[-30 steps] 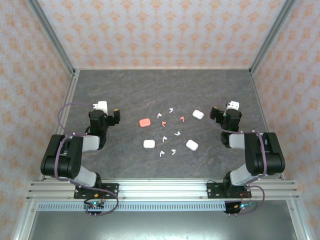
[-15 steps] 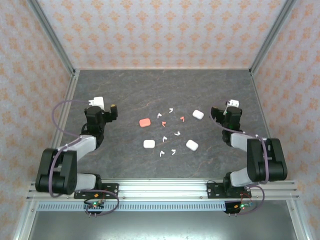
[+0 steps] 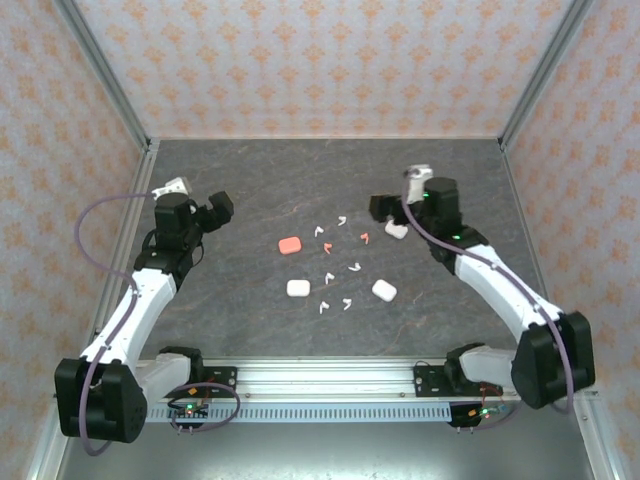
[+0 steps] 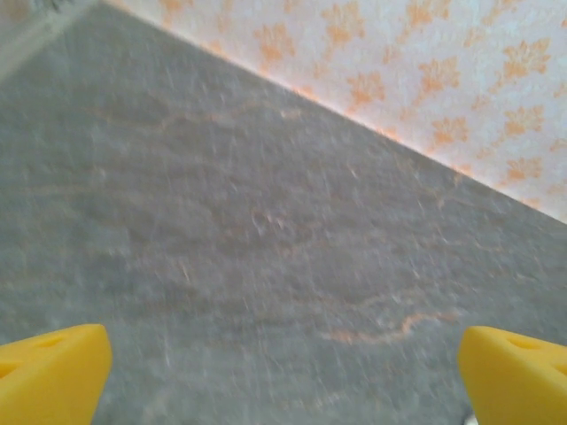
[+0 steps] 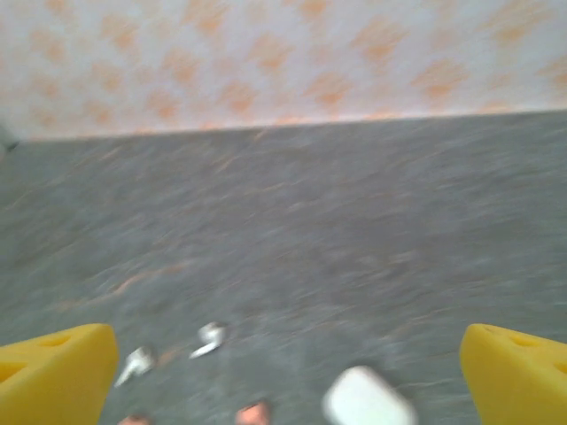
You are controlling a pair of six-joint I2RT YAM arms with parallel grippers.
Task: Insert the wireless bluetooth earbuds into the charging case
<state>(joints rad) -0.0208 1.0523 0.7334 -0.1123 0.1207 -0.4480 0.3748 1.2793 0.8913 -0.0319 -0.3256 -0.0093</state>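
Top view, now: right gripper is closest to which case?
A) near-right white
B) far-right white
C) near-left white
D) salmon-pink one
B: the right gripper, jaws open, sits right beside the far-right white case, and the right wrist view shows a white case low in frame, between the gripper's two fingers.

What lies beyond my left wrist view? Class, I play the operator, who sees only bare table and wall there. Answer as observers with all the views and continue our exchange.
Observer: The earbuds lie scattered between the left gripper and the right gripper.
Operator: Are any cases nearby?
Observer: Four, among the earbuds: one salmon case and three white cases.
Operator: How does the right gripper stand?
Observer: Its jaws are open, right beside the far-right white case.
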